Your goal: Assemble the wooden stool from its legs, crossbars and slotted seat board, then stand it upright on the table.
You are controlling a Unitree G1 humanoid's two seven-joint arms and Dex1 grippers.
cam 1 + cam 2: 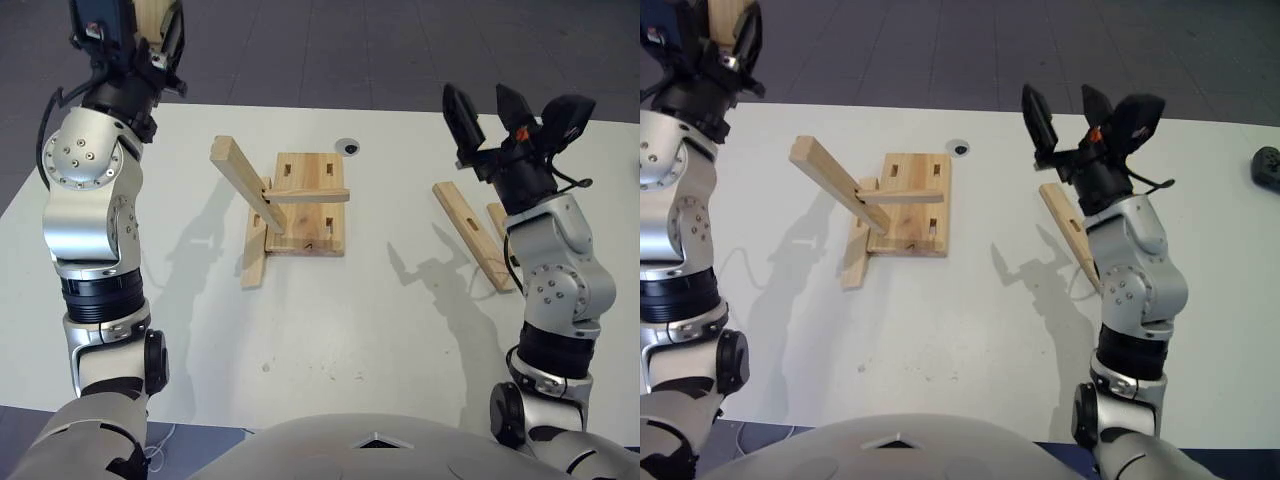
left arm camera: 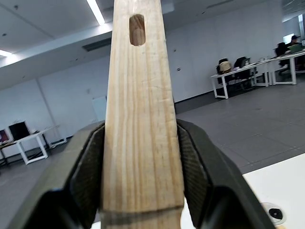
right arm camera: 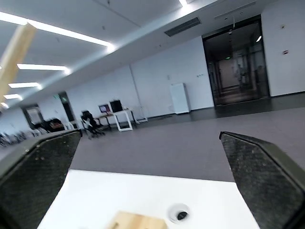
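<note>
My left jaws are clamped on a pale wooden stool leg (image 2: 140,95) with an oval slot near its top. I hold it raised over the far left edge of the white desk (image 1: 350,320), its long axis running straight out of the jaws. The square slotted seat board (image 1: 322,228) lies flat mid-desk, right of and nearer than that leg. One tilted leg (image 1: 240,172) already leans out of the board's left side, a thin crossbar (image 1: 315,195) lies across it, and another leg (image 1: 254,262) lies against its left edge. My right jaws stand wide open and hold nothing, raised above two loose pieces (image 1: 470,235) on the right. I judge the held leg must come rightward, still raised, for my right jaws to take, so both arms do this move
</note>
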